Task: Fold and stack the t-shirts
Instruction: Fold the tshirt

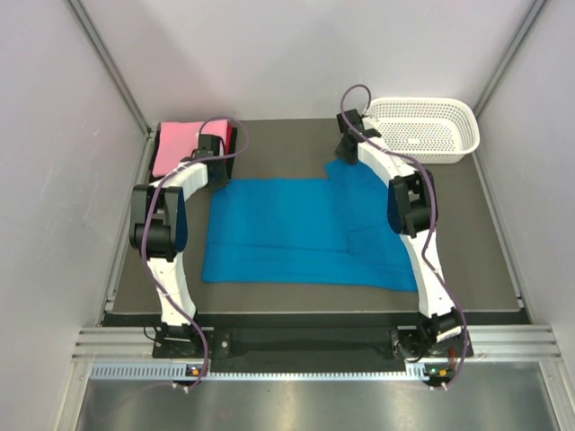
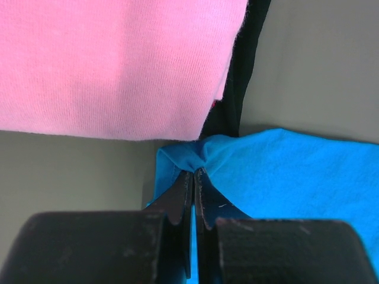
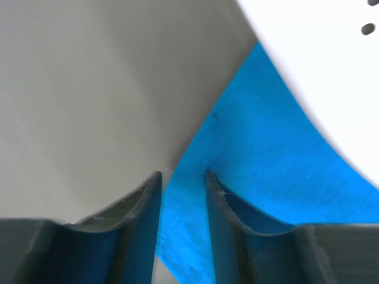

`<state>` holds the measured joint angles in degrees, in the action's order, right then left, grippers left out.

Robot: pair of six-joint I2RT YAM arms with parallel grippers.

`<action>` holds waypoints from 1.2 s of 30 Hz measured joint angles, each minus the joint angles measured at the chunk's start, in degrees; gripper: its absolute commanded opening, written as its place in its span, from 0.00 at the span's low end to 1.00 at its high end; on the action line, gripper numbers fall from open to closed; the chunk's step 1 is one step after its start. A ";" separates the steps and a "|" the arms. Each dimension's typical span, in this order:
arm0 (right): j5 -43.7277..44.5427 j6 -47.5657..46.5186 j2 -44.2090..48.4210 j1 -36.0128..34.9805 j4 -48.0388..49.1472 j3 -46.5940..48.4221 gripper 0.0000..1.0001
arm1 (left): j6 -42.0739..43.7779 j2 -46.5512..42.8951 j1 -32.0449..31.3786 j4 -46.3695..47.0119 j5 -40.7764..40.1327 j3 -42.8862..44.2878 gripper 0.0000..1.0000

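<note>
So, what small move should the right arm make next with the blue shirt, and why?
Probably close the right gripper. Its fingers stand apart with the edge of the blue t-shirt between them, while the left gripper is already shut on the other far corner. With both far corners pinched, the fold can likely begin.

Table carries blue t-shirt, shirt stack, white basket.
</note>
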<state>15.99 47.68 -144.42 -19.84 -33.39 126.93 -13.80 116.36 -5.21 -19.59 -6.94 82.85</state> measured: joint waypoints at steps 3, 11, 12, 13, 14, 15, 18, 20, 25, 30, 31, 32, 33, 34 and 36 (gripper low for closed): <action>0.48 0.11 -0.35 -0.02 -1.11 0.59 0.25 | -0.26 -0.09 0.00 0.11 0.02 -0.11 0.00; -4.17 -9.97 -0.13 -0.07 2.40 -0.37 0.37 | -1.11 -0.50 0.00 0.13 0.02 -0.15 0.00; -4.48 -11.28 0.50 -0.11 3.74 -1.73 0.37 | -1.11 -0.61 0.02 0.11 0.02 -0.15 0.00; -4.83 -12.50 1.05 -0.13 4.87 -2.95 0.38 | -1.14 -0.72 0.00 0.11 0.04 -0.15 0.00; -5.14 -13.84 1.62 -0.17 6.21 -4.28 0.38 | -1.14 -0.83 0.00 0.11 0.04 -0.15 0.00; -5.46 -15.30 2.23 -0.22 7.52 -5.57 0.38 | -1.14 -0.94 0.00 0.11 0.04 -0.15 0.00; -6.34 -19.37 3.04 -0.39 9.49 -7.30 0.39 | -1.16 -1.22 0.00 0.11 0.02 -0.15 0.00; -6.45 -21.90 3.39 -0.72 10.36 -8.09 0.40 | -1.22 -1.25 0.00 0.11 0.02 -0.15 0.00; -6.67 -27.65 3.80 -2.91 11.08 -8.90 0.41 | -1.36 -1.33 0.02 0.11 0.02 -0.15 0.00; -6.69 -30.88 3.80 -5.70 11.02 -8.90 0.42 | -1.53 -1.33 0.00 0.07 -0.02 -0.15 0.00; -6.64 -31.26 3.80 -6.10 10.97 -8.90 0.42 | -1.53 -1.33 0.00 0.07 -0.02 -0.15 0.00; -6.58 -31.56 3.80 -6.40 10.95 -8.92 0.41 | -1.55 -1.33 0.02 0.04 -0.04 -0.15 0.00; -6.49 -31.78 3.80 -6.60 10.88 -8.92 0.41 | -1.55 -1.33 0.00 0.07 -0.07 -0.15 0.00; -6.27 -32.09 3.78 -6.69 10.80 -8.92 0.41 | -1.55 -1.33 0.00 0.07 -0.13 -0.15 0.00; -5.90 -32.35 3.78 -6.69 10.58 -8.92 0.40 | -1.55 -1.33 0.00 0.04 -0.24 -0.15 0.00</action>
<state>10.09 15.33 -140.64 -26.52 -22.81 118.02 -15.35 115.02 -5.21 -19.55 -7.18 82.70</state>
